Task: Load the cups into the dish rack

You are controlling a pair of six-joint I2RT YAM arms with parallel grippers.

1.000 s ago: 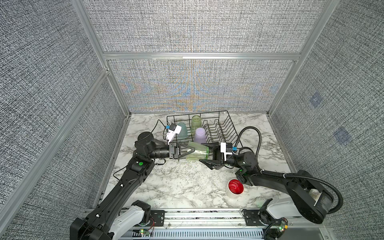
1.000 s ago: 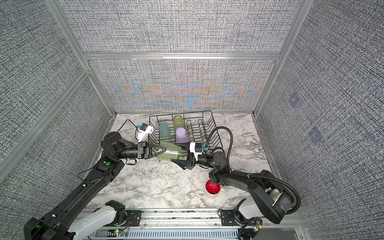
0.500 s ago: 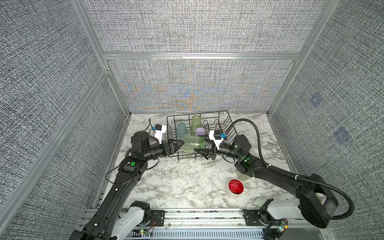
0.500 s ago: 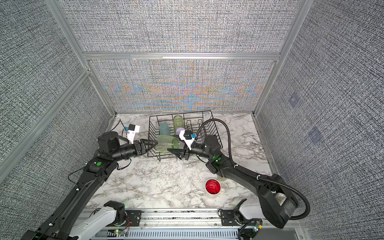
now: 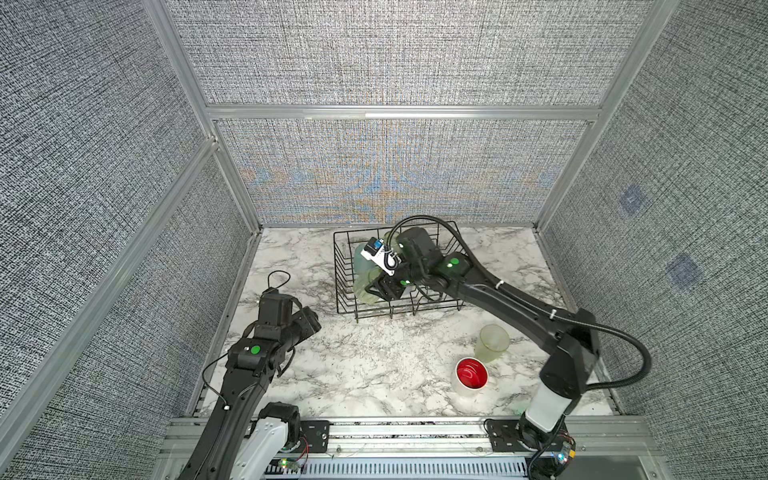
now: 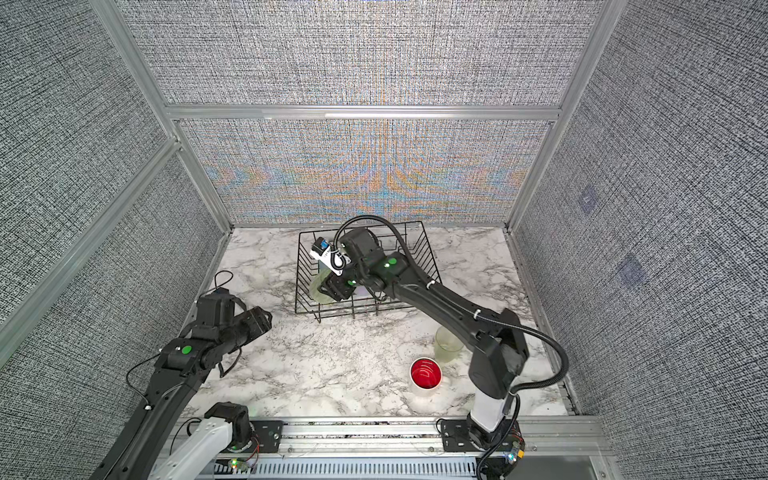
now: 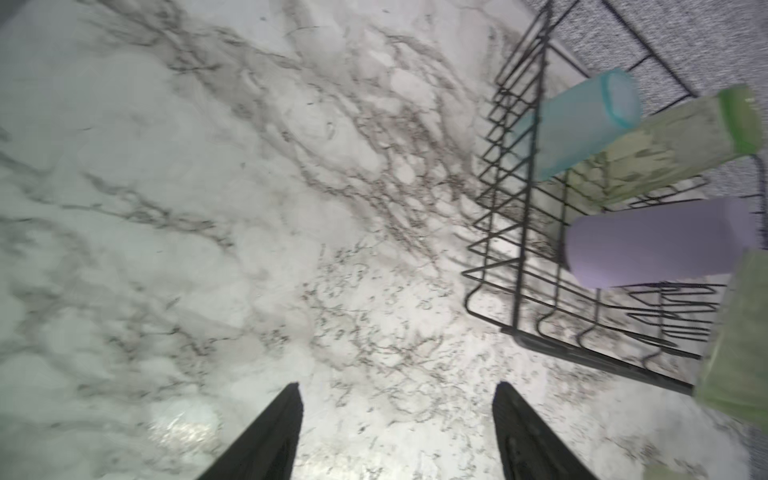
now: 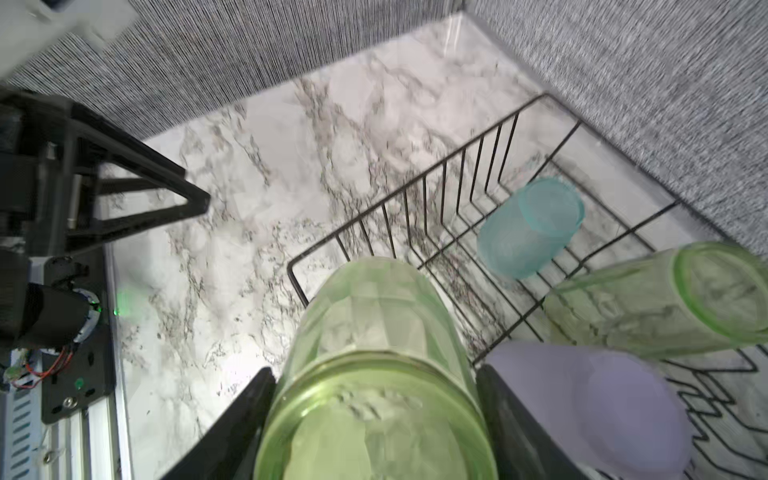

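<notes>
Right gripper [image 8: 374, 374] pinches clear green tumbler [image 8: 374, 316], long axis pointing ahead of jaws, above dish rack [image 8: 415, 181] corner; left gripper [image 7: 399, 385] spread, empty, farther off.

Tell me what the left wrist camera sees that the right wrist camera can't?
Only the left wrist view: the empty gap inside the wide-open left hand. Only the right wrist view: the right hand clamped around a green cup. Both: the dish rack holding the light blue cup, taller green cup and lilac cup.
</notes>
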